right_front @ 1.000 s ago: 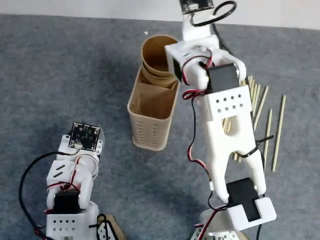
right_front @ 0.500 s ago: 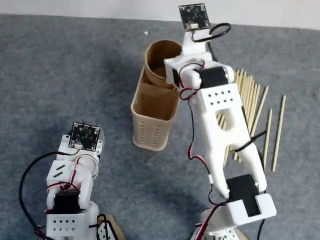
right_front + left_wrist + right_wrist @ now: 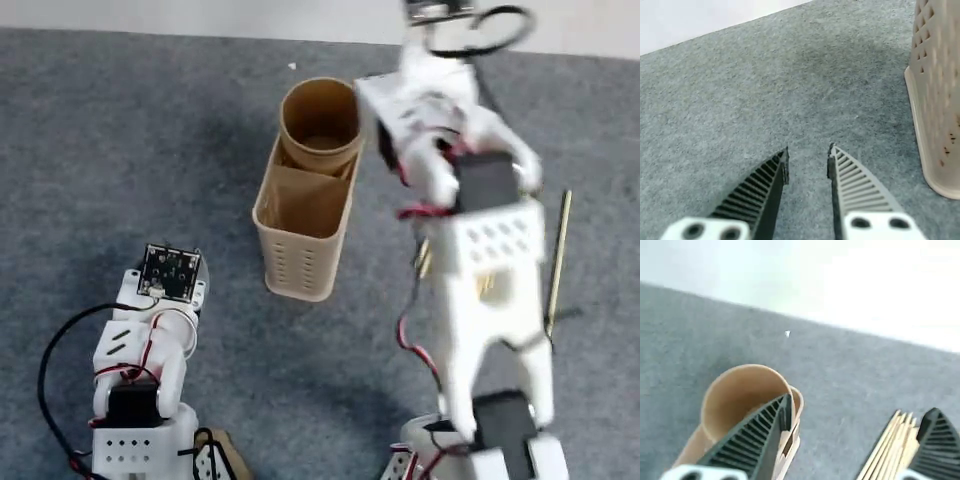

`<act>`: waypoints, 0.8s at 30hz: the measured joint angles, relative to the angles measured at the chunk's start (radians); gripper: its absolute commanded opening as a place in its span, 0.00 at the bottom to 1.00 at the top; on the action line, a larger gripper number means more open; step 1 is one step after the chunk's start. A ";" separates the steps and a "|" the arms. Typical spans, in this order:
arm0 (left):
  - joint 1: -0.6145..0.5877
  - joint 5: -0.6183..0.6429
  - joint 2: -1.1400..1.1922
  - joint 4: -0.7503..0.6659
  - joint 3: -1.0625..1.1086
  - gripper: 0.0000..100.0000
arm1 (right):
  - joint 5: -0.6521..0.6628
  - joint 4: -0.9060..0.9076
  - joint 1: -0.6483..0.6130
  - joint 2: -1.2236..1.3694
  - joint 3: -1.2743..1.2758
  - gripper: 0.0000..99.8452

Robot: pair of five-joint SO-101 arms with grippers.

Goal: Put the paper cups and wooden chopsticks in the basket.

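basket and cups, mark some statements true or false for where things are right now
1. The brown paper cup sits in the beige perforated plastic basket. True.
2. The right gripper grips a cup in its jaws. False: its jaws are spread wide with nothing held.
3. The wooden chopsticks are inside the basket. False: they lie on the grey felt surface beside it.
4. The left gripper has its jaws open and empty. True.
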 measured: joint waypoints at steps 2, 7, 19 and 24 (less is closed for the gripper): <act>0.000 -0.012 0.000 0.002 0.000 0.16 | 0.037 0.086 0.035 -0.055 -0.029 0.39; 0.000 -0.023 0.000 0.018 0.000 0.16 | 0.132 0.327 0.175 -0.083 -0.043 0.39; 0.000 -0.023 0.000 0.071 -0.003 0.16 | 0.448 0.327 0.617 0.305 0.190 0.39; 0.000 -0.023 0.000 0.071 -0.003 0.16 | 0.474 0.230 0.647 0.535 0.222 0.39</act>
